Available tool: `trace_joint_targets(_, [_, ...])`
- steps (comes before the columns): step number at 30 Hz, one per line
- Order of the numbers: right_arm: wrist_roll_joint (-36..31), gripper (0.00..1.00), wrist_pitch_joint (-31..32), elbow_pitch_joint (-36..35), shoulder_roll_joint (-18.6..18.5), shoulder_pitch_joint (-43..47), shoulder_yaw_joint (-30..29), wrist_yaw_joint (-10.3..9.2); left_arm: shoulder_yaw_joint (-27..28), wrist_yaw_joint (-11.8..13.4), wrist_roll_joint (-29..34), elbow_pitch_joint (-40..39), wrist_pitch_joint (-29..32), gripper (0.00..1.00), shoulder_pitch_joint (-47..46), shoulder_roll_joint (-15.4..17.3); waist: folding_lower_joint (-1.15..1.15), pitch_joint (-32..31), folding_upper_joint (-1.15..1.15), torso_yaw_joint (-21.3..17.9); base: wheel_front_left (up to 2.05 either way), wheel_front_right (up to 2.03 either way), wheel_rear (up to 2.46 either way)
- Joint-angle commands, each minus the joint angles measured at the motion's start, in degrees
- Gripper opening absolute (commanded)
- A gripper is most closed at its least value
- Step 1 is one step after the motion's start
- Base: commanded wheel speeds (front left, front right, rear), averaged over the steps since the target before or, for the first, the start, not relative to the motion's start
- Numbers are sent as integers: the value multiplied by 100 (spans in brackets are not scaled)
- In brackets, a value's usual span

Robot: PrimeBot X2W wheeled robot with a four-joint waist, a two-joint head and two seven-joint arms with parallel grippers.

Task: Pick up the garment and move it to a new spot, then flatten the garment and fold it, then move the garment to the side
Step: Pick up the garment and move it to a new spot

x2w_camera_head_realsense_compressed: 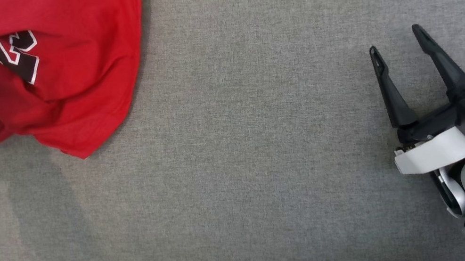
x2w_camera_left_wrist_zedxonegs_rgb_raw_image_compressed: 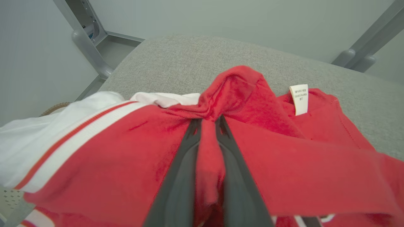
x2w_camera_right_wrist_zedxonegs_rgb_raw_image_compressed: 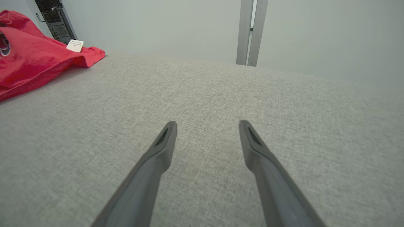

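Closely, we see our left tool [x2w_camera_left_wrist_zedxonegs_rgb_raw_image_compressed: 209, 120] clenched on a fold of the red garment [x2w_camera_left_wrist_zedxonegs_rgb_raw_image_compressed: 126, 151], white label [x2w_camera_left_wrist_zedxonegs_rgb_raw_image_compressed: 299, 97] showing; the head view adds our right tool [x2w_camera_head_realsense_compressed: 395, 39] released, the garment crumpled at the far-left corner of the surface [x2w_camera_head_realsense_compressed: 240, 148].

text: I can't read any | tag [x2w_camera_left_wrist_zedxonegs_rgb_raw_image_compressed: 299, 98] on garment [x2w_camera_left_wrist_zedxonegs_rgb_raw_image_compressed: 126, 151]: print way too tiny | lettering [x2w_camera_head_realsense_compressed: 20, 62]: crumpled, cut off

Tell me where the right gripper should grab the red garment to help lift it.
Probably the free corner of the garment nearest the open right gripper, coming in low from the right across the grey surface: it lies flat, pointed and unpinched, well apart from the fold the left gripper holds.
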Motion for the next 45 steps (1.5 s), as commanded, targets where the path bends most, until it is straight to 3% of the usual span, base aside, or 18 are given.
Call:
trace_joint_targets(1, [43, 100, 12, 84, 38, 134, 26, -10, -57, -14, -69, -98, -120, 0, 112, 132, 0, -388, 0, -1, 0, 0, 0])
trace_joint_targets(7, [150, 100, 7, 216, 250, 272, 126, -10, -273, -14, -180, -596, -413, 0, 168, 456, 0, -1086, 0, -147, 0, 0, 0])
trace_joint_targets(13, [232, 100, 6, 291, 443, 380, 194, -10, -385, -13, -242, -1297, -212, 0, 220, 688, 0, -1642, 0, -480, 0, 0, 0])
trace_joint_targets(19, [306, 100, 6, 352, 565, 485, 233, -10, -406, 181, -250, -2123, 60, 0, 282, 791, 0, -2035, 0, -1017, 0, 0, 0])
trace_joint_targets(30, [679, 100, 6, 313, 605, 459, 325, -10, -744, 596, -215, -3503, 699, 0, 170, 472, 0, -2213, 0, -2266, 0, 0, 0])
trace_joint_targets(36, [883, 100, 6, 265, 607, 399, 371, -10, -1050, 684, -146, -3576, 829, 0, 125, 141, 0, -2131, 0, -2907, 0, 0, 0])
trace_joint_targets(45, [1092, 100, 6, 160, 610, 322, 313, -9, -1698, 542, 84, -3143, 580, 0, 562, -392, 0, -1753, 0, -3387, 0, 0, 0])
